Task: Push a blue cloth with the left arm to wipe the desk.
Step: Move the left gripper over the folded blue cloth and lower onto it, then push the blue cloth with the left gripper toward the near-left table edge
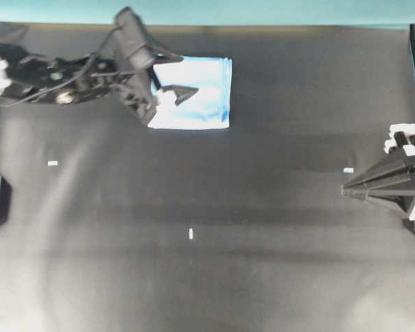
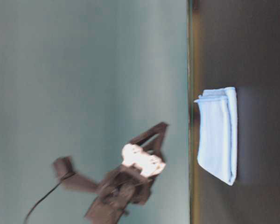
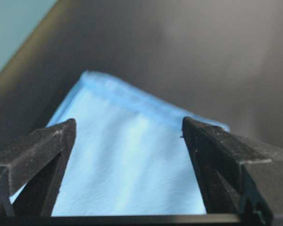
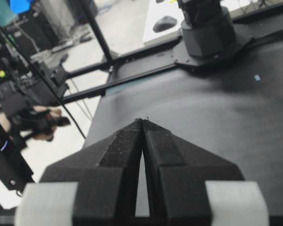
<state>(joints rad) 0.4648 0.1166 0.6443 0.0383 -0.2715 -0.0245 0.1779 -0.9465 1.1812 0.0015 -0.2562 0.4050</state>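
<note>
The blue cloth [image 1: 200, 97] lies folded flat on the black desk [image 1: 263, 249] near its far edge, beside the teal strip [image 1: 263, 10]. It also shows in the table-level view [image 2: 219, 135] and the left wrist view [image 3: 127, 160]. My left gripper [image 1: 190, 72] [image 3: 127, 125] is open, with its jaws spread wide over the cloth's left part. In the table-level view this gripper [image 2: 161, 128] looks raised off the desk surface; I cannot tell if it touches the cloth. My right gripper [image 1: 344, 188] [image 4: 142, 120] is shut and empty at the desk's right side.
Tiny white specks lie on the desk at the left [image 1: 52, 163], the middle [image 1: 191, 234] and near the right gripper [image 1: 348, 170]. A black arm base [image 4: 207, 28] stands across the desk in the right wrist view.
</note>
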